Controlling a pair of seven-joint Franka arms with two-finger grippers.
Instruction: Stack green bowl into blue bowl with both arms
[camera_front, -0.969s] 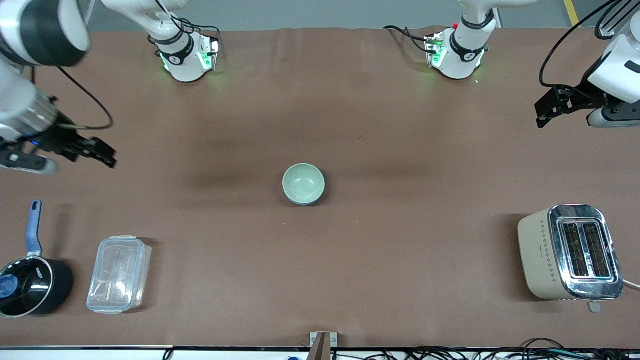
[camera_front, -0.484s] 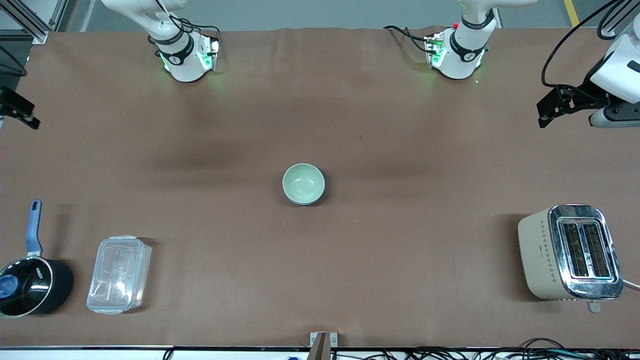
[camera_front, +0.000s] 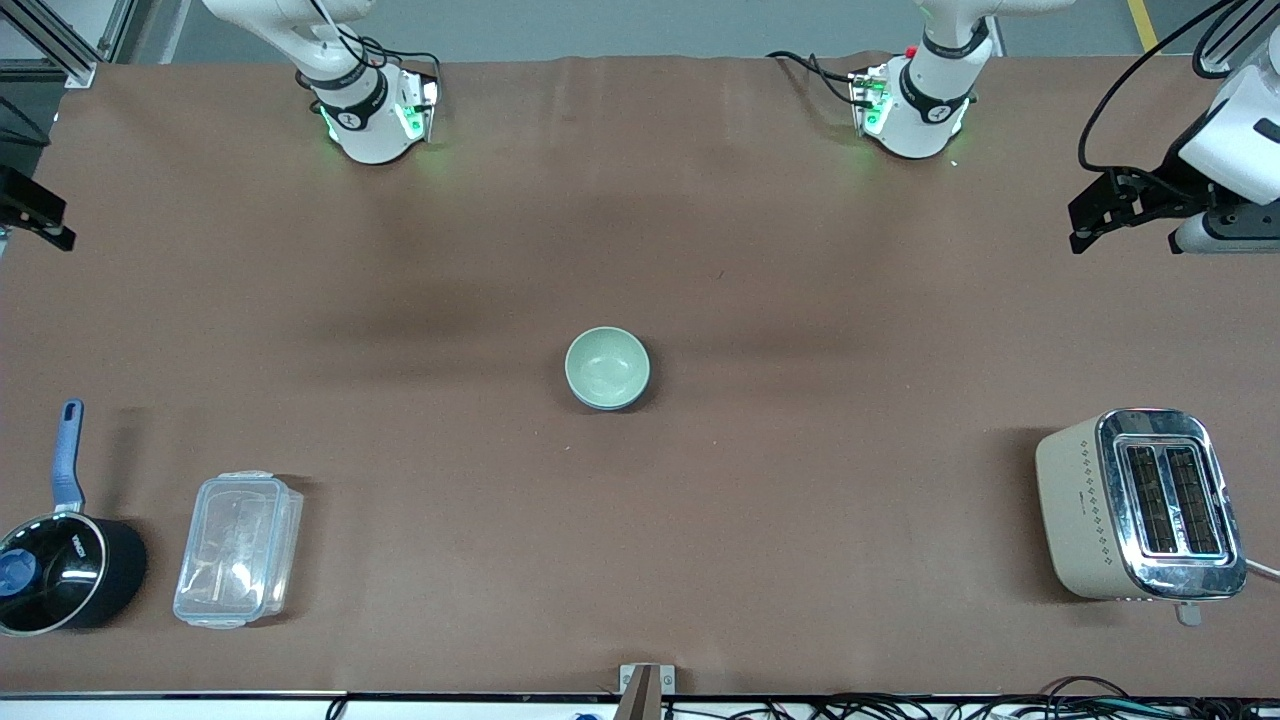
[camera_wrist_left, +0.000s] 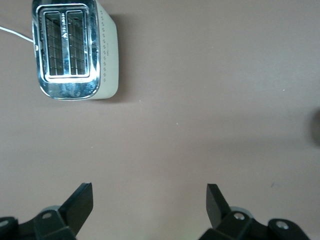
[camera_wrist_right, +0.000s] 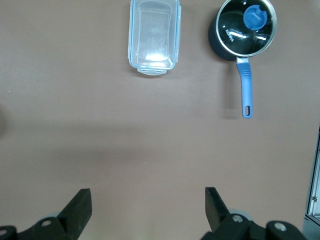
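The pale green bowl (camera_front: 606, 366) sits nested inside the blue bowl (camera_front: 643, 389) at the middle of the table; only a thin blue edge shows around the green one. My left gripper (camera_front: 1085, 222) hangs open and empty over the left arm's end of the table, well away from the bowls. In the left wrist view its gripper (camera_wrist_left: 150, 192) has its jaws wide apart over bare table. My right gripper (camera_front: 40, 222) shows at the edge of the front view over the right arm's end. In the right wrist view it (camera_wrist_right: 148, 195) is open and empty. Neither wrist view shows the bowls.
A cream and chrome toaster (camera_front: 1140, 505) stands at the left arm's end near the front camera, also in the left wrist view (camera_wrist_left: 75, 50). A black saucepan with a blue handle (camera_front: 60, 570) and a clear plastic container (camera_front: 238, 548) stand at the right arm's end, both also in the right wrist view, saucepan (camera_wrist_right: 245, 25) and container (camera_wrist_right: 154, 35).
My right arm has drawn back from over the table to the right arm's end, nearly out of the front view. The left gripper and the stacked bowls have hardly moved.
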